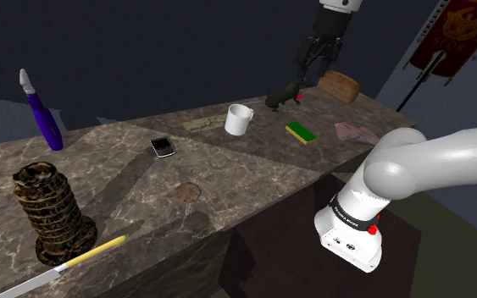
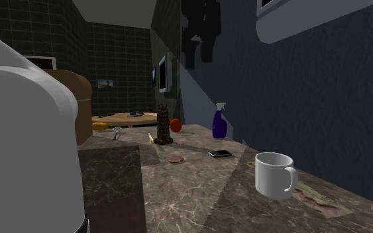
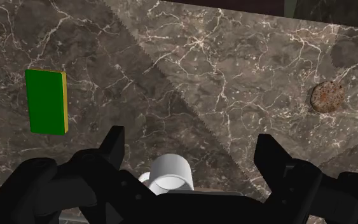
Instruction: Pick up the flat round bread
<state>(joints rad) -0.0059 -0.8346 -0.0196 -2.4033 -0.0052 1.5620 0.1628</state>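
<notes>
Near the front edge of the counter (image 1: 262,173), on bare marble, the flat round bread (image 1: 187,192) is found, well apart from the gripper (image 3: 190,143); the gripper is held high over the white mug (image 3: 170,175), fingers (image 3: 115,143) spread wide and empty, probably for a clear approach; a green sponge (image 3: 46,100) and a phone (image 1: 162,147) are set nearby; no obstacle is seen around the bread.

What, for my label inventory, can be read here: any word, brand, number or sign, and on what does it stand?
No text here can be read.
banner: a gold emblem, no legible letters.
paper on the counter: print too blurred to read.
phone: nothing legible on it.
</notes>
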